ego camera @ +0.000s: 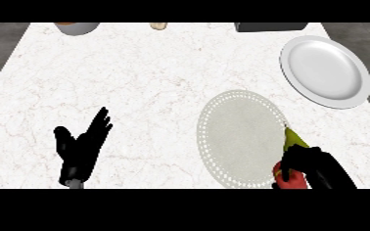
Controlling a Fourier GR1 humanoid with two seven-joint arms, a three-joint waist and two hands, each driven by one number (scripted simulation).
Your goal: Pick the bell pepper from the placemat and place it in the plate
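At placemat [242, 138] lower-right rim: bell pepper [291, 162] w/ right hand [312, 165] curled round it, seemingly | plate [323, 71] up-right of mat | risk: we see partial wrap, pepper may slip mid-carry | left hand [81, 144] spread, resting left of mat

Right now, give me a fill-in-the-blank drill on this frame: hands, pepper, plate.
1. The right hand is curled round the ____.
2. The bell pepper sits at the right edge of the round ____.
3. The white plate holds ____.
4. The left hand rests ____, holding nothing.

Missing words: bell pepper; placemat; nothing; open
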